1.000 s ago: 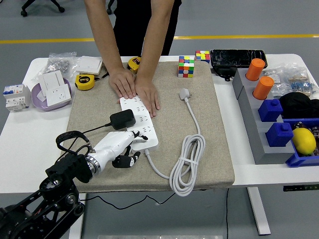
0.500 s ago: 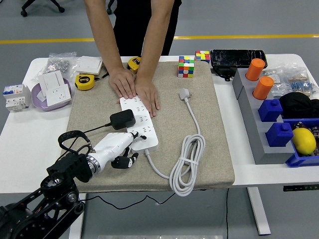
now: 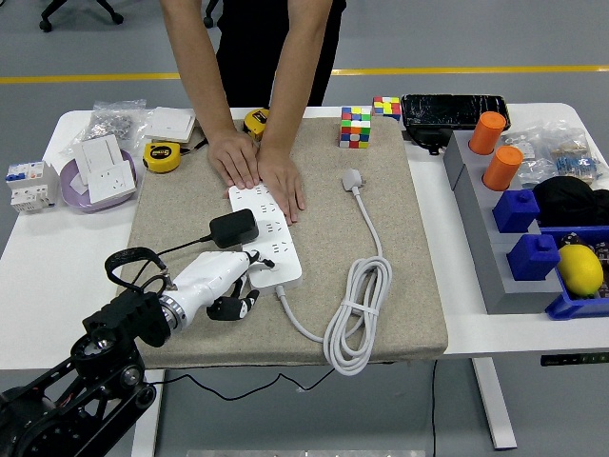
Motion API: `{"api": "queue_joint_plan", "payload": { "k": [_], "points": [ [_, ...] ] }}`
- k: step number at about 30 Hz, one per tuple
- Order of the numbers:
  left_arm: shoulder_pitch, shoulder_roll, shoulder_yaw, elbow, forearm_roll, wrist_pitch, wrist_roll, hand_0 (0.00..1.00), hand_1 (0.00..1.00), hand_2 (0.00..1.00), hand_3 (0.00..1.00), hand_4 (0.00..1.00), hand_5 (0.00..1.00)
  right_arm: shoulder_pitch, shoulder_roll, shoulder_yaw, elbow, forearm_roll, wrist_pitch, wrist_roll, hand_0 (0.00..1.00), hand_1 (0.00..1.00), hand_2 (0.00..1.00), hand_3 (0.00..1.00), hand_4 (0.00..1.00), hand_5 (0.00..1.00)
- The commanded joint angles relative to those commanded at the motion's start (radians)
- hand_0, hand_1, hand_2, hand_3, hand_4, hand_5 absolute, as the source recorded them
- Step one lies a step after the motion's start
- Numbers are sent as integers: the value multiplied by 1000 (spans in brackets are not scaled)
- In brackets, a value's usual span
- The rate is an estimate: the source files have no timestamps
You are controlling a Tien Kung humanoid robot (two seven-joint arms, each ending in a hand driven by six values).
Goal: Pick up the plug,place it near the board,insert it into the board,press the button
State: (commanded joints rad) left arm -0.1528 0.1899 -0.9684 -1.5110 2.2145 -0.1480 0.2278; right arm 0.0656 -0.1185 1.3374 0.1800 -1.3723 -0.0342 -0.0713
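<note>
Black plug (image 3: pixel 233 228) sits on the white power strip (image 3: pixel 265 233), at about 9 o'clock on its near half, its thin black lead running off toward 8 o'clock; whether the pins are fully seated cannot be seen. Judged light, rigid, smooth-sided: best pinched across its two flat flanks, not by the lead. The strip looks light enough to slide on the beige mat (image 3: pixel 419 286), which is likely why the person's hands (image 3: pixel 257 167) press flat on its far end at 12 o'clock. Left hand (image 3: pixel 224 286) lies at the strip's near corner, about 7 o'clock of the plug, one finger stretched out over the strip, the others curled and holding nothing that shows. The strip's button is not made out, possibly under hand or palms. Right arm not in view.
</note>
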Motion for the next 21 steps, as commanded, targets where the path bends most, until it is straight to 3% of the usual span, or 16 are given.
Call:
{"api": "queue_joint_plan", "payload": {
  "k": [21],
  "points": [
    [-7, -12, 17, 17, 14, -4, 7, 152, 16, 150, 754, 513, 2, 4, -1, 5, 0, -1, 0, 0, 796, 715, 719, 763, 998, 940]
  ]
}}
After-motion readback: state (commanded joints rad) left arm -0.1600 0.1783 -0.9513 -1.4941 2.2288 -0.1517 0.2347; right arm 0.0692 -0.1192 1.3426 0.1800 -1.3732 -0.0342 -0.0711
